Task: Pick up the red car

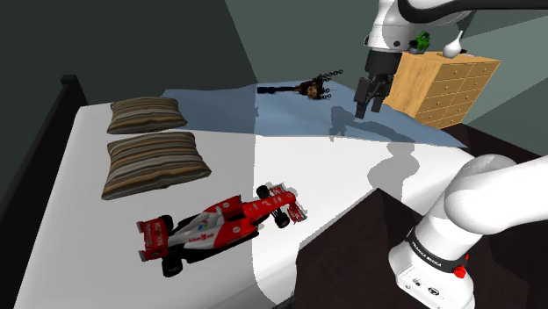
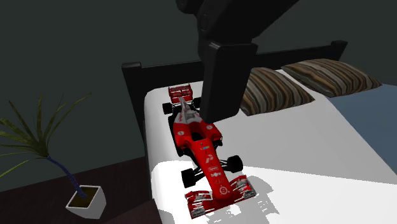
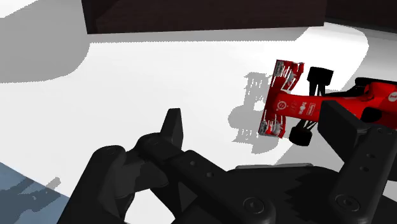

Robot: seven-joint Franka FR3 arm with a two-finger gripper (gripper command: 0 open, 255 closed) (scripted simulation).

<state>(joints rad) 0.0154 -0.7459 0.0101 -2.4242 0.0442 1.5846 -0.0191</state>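
Observation:
A red and white open-wheel racing car [image 1: 219,224] lies on the white bed [image 1: 351,167], near the bed's front edge at the shoulder view's lower left. My gripper [image 1: 367,109] hangs high above the far side of the bed, well up and to the right of the car, in front of the dresser. Its fingers stand apart with nothing between them. In the wrist view the car's front wing [image 3: 283,95] lies beyond the right finger [image 3: 340,127], and the open gripper [image 3: 251,118] is over bare sheet. The car [image 2: 203,143] points its nose toward the second exterior camera; a large dark shape covers part of its rear.
Two striped pillows [image 1: 145,114] [image 1: 149,162] lie at the head of the bed. A blue blanket [image 1: 290,110] carries a small dark chained object [image 1: 307,88]. A wooden dresser [image 1: 448,83] stands behind the gripper. A potted plant [image 2: 86,198] sits beside the black headboard [image 2: 135,73].

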